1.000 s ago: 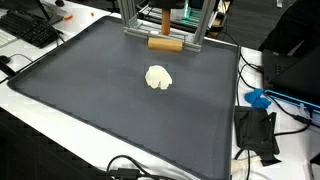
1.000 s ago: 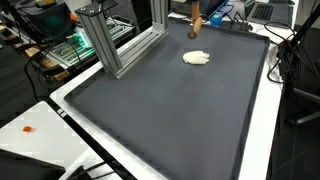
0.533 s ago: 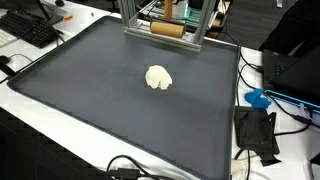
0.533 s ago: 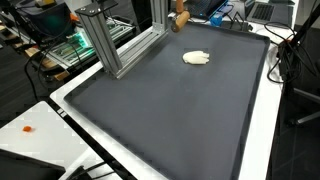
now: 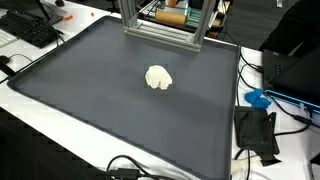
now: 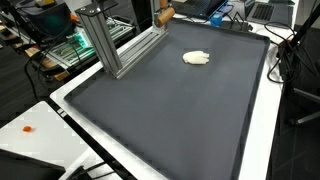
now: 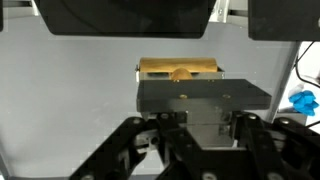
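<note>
The wooden cylinder (image 7: 160, 67) lies crosswise in the wrist view, and the gripper (image 7: 182, 77) is clamped on its handle, so the cylinder's whole length shows past the dark body of the claw. In both exterior views the cylinder (image 5: 172, 16) (image 6: 164, 15) hangs clear of the dark mat (image 5: 90, 95) (image 6: 190, 115), up at the mat's far edge, where it is in plain view near the posts of the aluminium frame (image 5: 160, 36) (image 6: 108, 45). A white crumpled lump (image 5: 158, 77) (image 6: 196, 58) lies on the mat, well apart from the cylinder. Off the mat, a black keyboard (image 5: 30, 30) sits at one corner and a small blue object (image 5: 258, 98) lies beside the opposite edge.
</note>
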Controlling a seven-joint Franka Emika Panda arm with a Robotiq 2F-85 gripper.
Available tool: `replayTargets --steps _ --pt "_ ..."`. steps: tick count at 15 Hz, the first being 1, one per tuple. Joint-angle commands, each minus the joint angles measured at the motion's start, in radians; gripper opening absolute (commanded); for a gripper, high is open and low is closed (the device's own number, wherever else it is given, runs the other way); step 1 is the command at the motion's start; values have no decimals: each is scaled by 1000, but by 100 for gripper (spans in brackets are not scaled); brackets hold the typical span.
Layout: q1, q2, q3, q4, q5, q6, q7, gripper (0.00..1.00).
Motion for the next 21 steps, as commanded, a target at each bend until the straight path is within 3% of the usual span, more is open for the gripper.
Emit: replayTargets --steps 1,9,21 --pt "29 -103 -3 -48 26 -54 20 23" --pt "80 -167 28 -79 83 -91 50 23" --pt "66 -226 34 -124 44 -131 49 23"
